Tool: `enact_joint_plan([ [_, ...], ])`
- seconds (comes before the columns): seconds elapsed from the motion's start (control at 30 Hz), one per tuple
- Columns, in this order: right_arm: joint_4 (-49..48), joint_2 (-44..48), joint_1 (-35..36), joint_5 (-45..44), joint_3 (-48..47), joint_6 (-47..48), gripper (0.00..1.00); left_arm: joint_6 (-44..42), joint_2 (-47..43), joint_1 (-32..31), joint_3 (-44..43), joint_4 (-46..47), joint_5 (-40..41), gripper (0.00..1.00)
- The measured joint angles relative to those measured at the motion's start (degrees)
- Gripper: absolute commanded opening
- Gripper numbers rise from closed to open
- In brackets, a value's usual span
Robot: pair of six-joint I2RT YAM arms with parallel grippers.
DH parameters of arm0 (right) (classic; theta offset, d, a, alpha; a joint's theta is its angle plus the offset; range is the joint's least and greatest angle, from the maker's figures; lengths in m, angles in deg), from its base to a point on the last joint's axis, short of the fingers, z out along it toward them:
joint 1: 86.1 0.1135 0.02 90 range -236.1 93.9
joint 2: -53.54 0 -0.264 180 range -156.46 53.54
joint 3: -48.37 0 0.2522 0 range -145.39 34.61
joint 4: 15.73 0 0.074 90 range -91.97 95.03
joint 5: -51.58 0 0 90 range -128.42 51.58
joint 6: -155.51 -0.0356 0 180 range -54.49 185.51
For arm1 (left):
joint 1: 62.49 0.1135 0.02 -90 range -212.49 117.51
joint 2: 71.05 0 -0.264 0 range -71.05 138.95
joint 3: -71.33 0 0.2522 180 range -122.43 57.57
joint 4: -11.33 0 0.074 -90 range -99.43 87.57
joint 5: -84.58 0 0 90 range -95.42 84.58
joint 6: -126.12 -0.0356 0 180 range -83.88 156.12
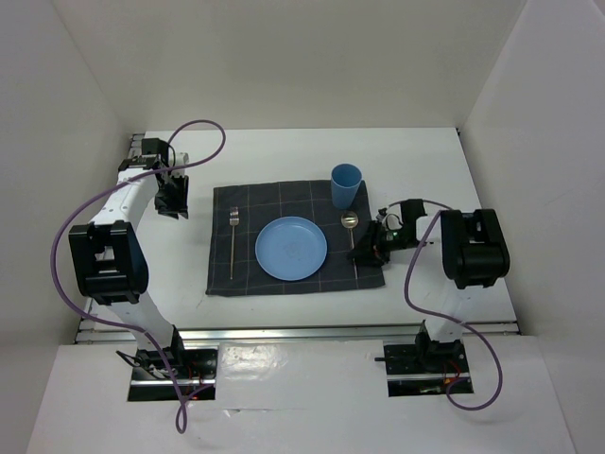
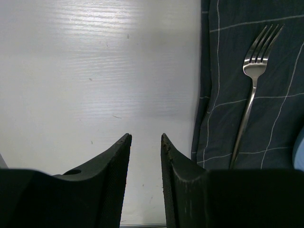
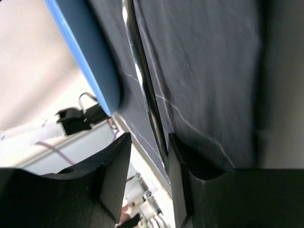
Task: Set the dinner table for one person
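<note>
We are setting down the spoon [image 1: 352, 241]. The right end effector [image 1: 367, 251], narrowly parted, is straddling its handle, with the table [image 1: 284, 151] beneath. Lifting straight up should avoid dragging it. The left end effector [image 2: 145, 138] is hanging narrow and empty.

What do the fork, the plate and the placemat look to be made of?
The fork looks like polished metal, likely steel: bright mirror glints. The plate seems matte blue plastic, even colour, soft sheen, though ceramic is possible. The placemat is dark grey cloth: pale check lines, rippled edge.

No text or labels can be read (none on any object)
</note>
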Motion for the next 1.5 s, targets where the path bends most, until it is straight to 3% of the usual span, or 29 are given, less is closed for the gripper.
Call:
enact_joint_plan([
  [0.07, 1.97, 1.77, 0.0, -2.71, -0.17, 0.15, 0.46, 0.0, 0.0, 0.02, 0.0, -0.04, -0.04, 0.39],
  [0.2, 5.51, 4.26, 0.37, -7.37, -1.31, 0.37, 0.55, 0.0, 0.07, 0.0, 0.0, -0.09, -0.44, 0.39],
  [0.37, 8.59, 7.1, 1.92, -12.44, -2.34, 0.63, 0.56, -0.09, 0.07, 0.02, 0.0, -0.48, -0.66, 0.39],
  [0.73, 11.3, 8.48, 9.55, -27.85, -7.39, -0.13, 0.37, -0.09, 0.28, 0.02, -0.02, -1.46, -1.09, 0.39],
  [1.17, 11.76, 9.03, 12.44, -36.79, -8.81, -0.7, 0.34, -0.15, 0.33, 0.02, -0.02, -1.51, -1.2, 0.39],
  [1.47, 15.1, 24.72, 8.48, -46.36, -8.28, -1.22, 0.46, -3.06, 0.42, 0.0, -0.02, -1.4, -0.52, 0.37],
  [1.5, 15.39, 25.99, 7.78, -47.12, -8.0, -1.55, 0.58, -3.15, 0.5, 0.02, -0.02, -1.42, -0.42, 0.37],
])
